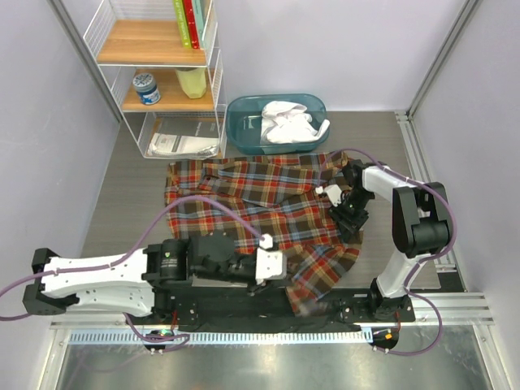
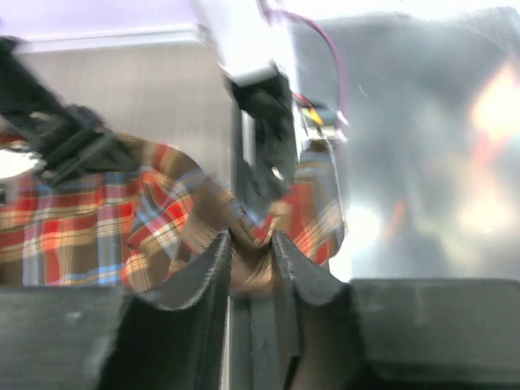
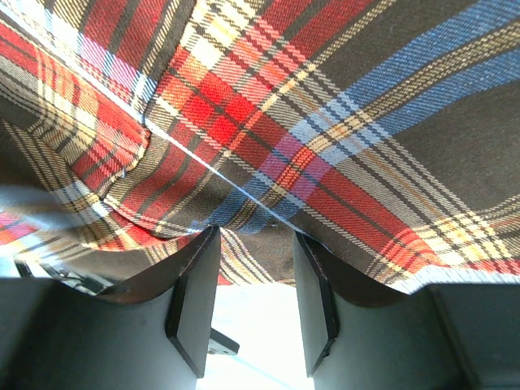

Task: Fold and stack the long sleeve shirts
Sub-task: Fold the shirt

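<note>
At the far left corner of my bench (image 1: 130,195) I see a white wire shelf unit (image 1: 218,77) with wooden boards. Green and red books (image 1: 188,23) stand on its top board. On the middle board sit a small blue and white jar (image 1: 147,88) and, to its right, a pale yellow container (image 1: 192,81). Printed sheets (image 1: 175,144) lie in the bottom compartment. Just beside the unit, at the far edge, sits a teal basin (image 1: 242,126). A slotted pale strip (image 1: 268,336) runs along the near edge.

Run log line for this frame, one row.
left tool: opening at plaid flannel shirt | right tool: open at shirt edge | white shirt: in teal bin
</note>
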